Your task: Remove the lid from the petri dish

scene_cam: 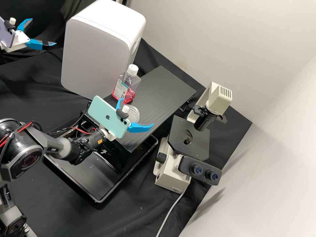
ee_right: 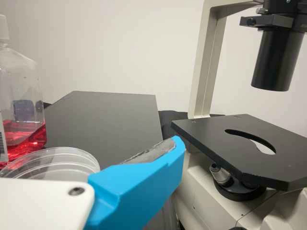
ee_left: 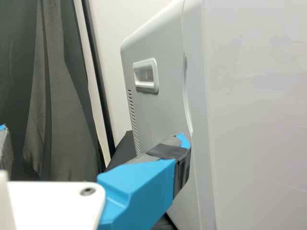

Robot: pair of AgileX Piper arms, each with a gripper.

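— What's crowding it?
— A bottle point(scene_cam: 126, 86) of red liquid stands just behind it on the black platform's point(scene_cam: 168, 92) left edge. The big white box point(scene_cam: 102, 46) is beyond that, and a microscope point(scene_cam: 191, 148) stands off the right edge. The right gripper point(scene_cam: 136, 115) is right at it, claw spread wide.
— And the petri dish point(ee_right: 86, 168)?
— Clear, round, shallow, its lid point(ee_right: 45, 160) seemingly on. It sits by the platform's near left corner, between those fingers. Whether they touch it, I can't tell.
— The left gripper point(scene_cam: 42, 31)?
— Wide too, up beside the white box.
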